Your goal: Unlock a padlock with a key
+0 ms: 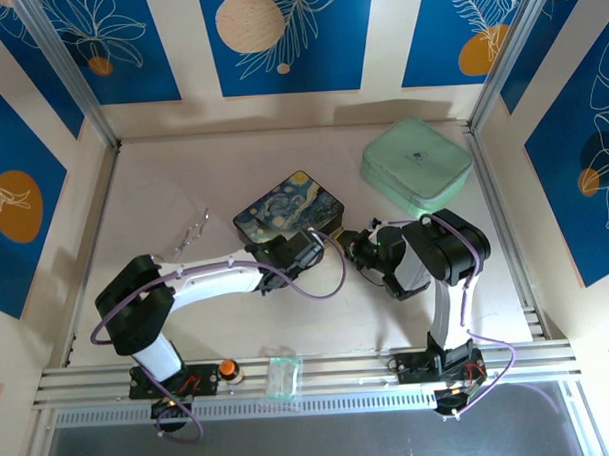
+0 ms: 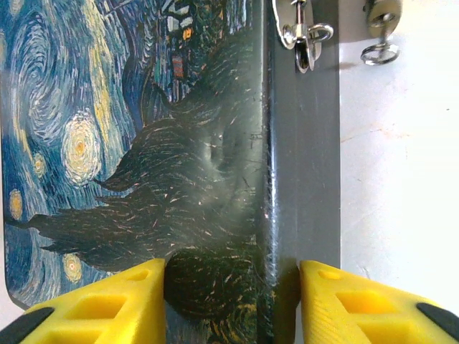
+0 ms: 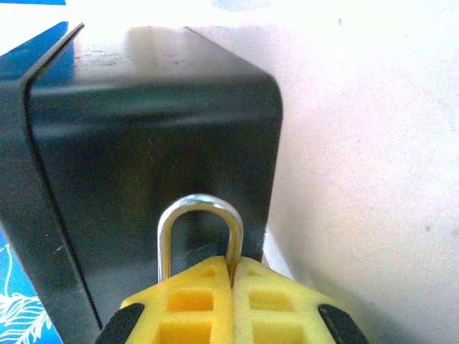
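Observation:
The padlock's silver shackle (image 3: 199, 229) sticks out from my right gripper (image 3: 234, 269), which is shut on it; the brass body is hidden between the yellow fingers. The shackle points at the dark side wall of the starry-night box (image 1: 289, 211). From above, the right gripper (image 1: 360, 248) sits just off the box's near right corner. My left gripper (image 2: 233, 301) stands open astride the box's front edge (image 2: 287, 179), one finger over the painted lid, the other beside the wall. A small brass piece with a silver loop (image 2: 380, 43) shows beyond the box's clasp (image 2: 305, 36). The key is in view.
A mint-green case (image 1: 415, 164) lies at the back right. A thin wiry object (image 1: 192, 232) rests on the table left of the box. An orange knob (image 1: 227, 369) and a clear plastic piece (image 1: 285, 375) sit on the front rail.

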Motion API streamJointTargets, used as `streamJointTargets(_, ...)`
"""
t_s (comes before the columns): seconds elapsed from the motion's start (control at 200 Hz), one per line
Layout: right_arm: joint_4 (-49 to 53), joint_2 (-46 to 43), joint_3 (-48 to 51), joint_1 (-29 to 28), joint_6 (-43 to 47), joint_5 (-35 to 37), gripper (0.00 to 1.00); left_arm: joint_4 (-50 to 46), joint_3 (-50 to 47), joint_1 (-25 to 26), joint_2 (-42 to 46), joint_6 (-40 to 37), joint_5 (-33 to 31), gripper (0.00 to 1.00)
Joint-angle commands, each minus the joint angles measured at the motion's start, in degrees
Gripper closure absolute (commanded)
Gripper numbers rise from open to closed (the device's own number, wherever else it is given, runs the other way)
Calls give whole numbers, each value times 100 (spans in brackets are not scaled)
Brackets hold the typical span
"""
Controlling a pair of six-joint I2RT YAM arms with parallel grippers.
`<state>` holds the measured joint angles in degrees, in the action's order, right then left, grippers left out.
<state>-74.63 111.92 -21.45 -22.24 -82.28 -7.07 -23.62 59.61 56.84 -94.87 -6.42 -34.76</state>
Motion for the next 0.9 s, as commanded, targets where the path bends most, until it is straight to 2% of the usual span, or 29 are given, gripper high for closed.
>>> streamJointTargets(0.0, 1326, -79, 181, -9, 425, 4, 100, -697, -14, -185, -388, 149, -28, 52)
streamJointTargets(0.095, 1826, -504, 253, -17, 705, 76, 100, -603, -19, -305, -348, 150, -238, 49)
streamJointTargets(0.21, 2606, -1162, 291, 16, 1079, 101, 100, -332, -152, -491, -103, 44, -31, 38)
streamJointTargets(0.365, 3939, -2173, 210, 13, 1712, 192, 100, -321, -151, -628, -86, -112, -257, 21)
streamJointTargets(0.465, 5020, -2995, 128, -22, 2182, 396, 100, -227, -200, -657, 9, -132, -276, 19)
streamJointTargets(0.625, 6893, -4164, -184, -23, 2913, 686, 100, -146, -266, -665, 221, -76, -247, 9)
streamJointTargets(0.76, 8657, -4638, -702, 10, 3587, 899, 100, -330, -338, -594, 455, 67, -317, 6)
streamJointTargets(0.895, 9749, -5082, -907, 26, 4000, 1171, 100, -426, -511, -586, 983, 383, -299, 1)
